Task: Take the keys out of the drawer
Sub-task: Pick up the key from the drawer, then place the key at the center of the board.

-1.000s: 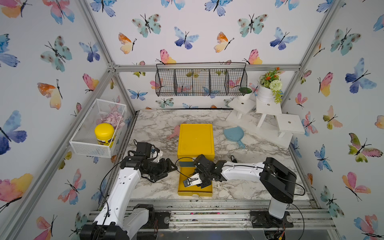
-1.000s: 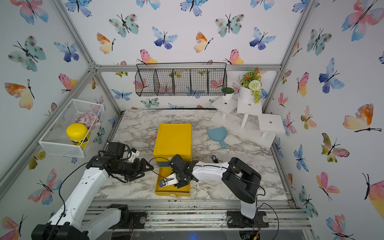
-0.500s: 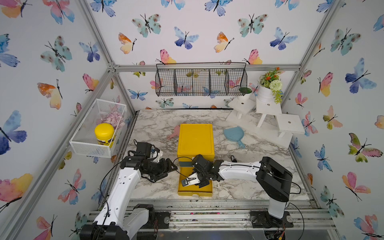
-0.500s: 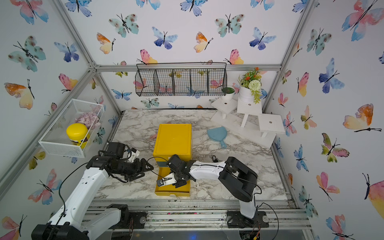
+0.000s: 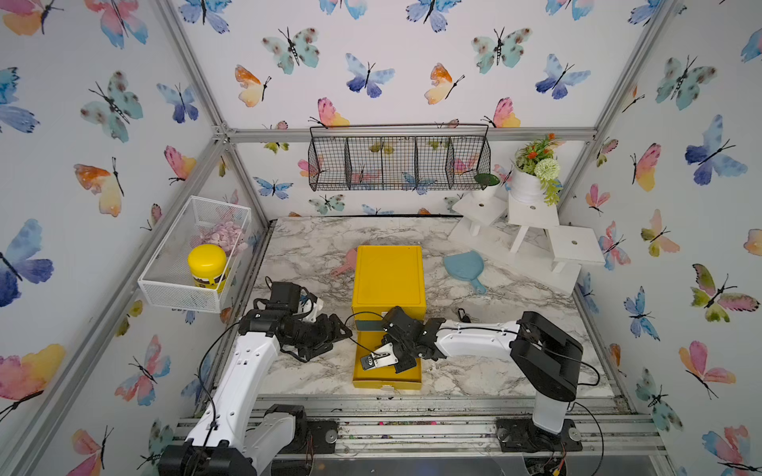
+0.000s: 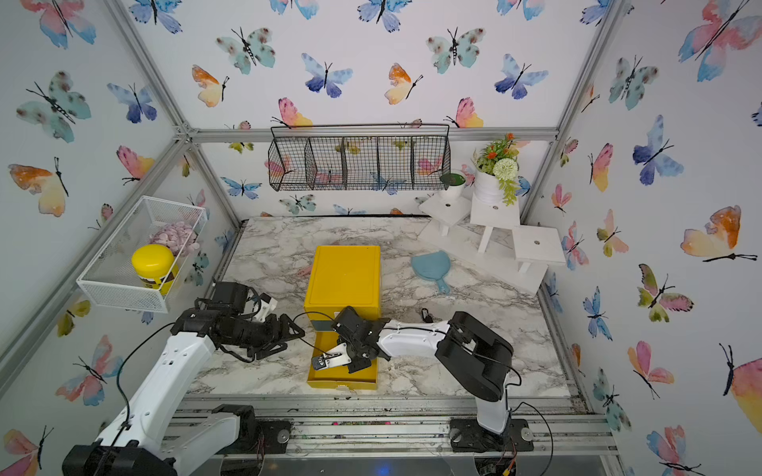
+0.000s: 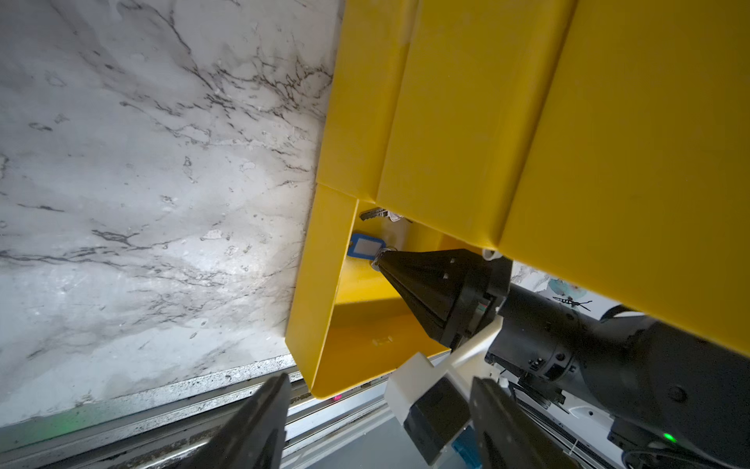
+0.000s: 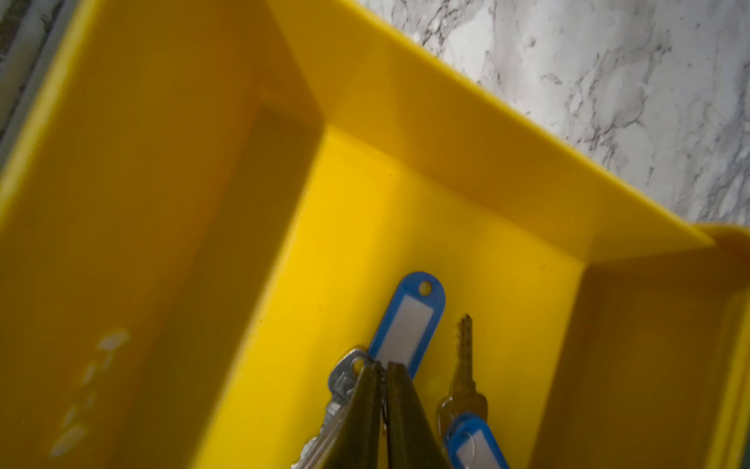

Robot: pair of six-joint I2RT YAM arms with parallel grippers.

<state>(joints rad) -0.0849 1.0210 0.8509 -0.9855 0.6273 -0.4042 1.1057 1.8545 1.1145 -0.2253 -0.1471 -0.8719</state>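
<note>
The yellow drawer point(image 5: 387, 381) stands pulled out of the yellow cabinet point(image 5: 389, 276) toward the table's front edge. Inside lie the keys: a silver key point(image 8: 345, 375) with a blue tag point(image 8: 408, 325), and beside it a second key point(image 8: 464, 365) with its own blue tag point(image 8: 475, 446). My right gripper point(image 8: 383, 367) reaches down into the drawer near the cabinet face and is shut on the ring between the first key and its tag. That tag point(image 7: 365, 247) also shows in the left wrist view. My left gripper point(image 5: 340, 340) hovers open just left of the drawer, holding nothing.
A small black item point(image 5: 464, 315) lies on the marble right of the cabinet. A blue paddle point(image 5: 464, 266) and white stands point(image 5: 532, 214) with a flower pot sit at the back right. A white mesh basket point(image 5: 177, 288) with a yellow jar hangs on the left wall.
My right gripper's jaws have closed on the key ring in the drawer, and the arm has shifted slightly left. The left arm has not moved.
</note>
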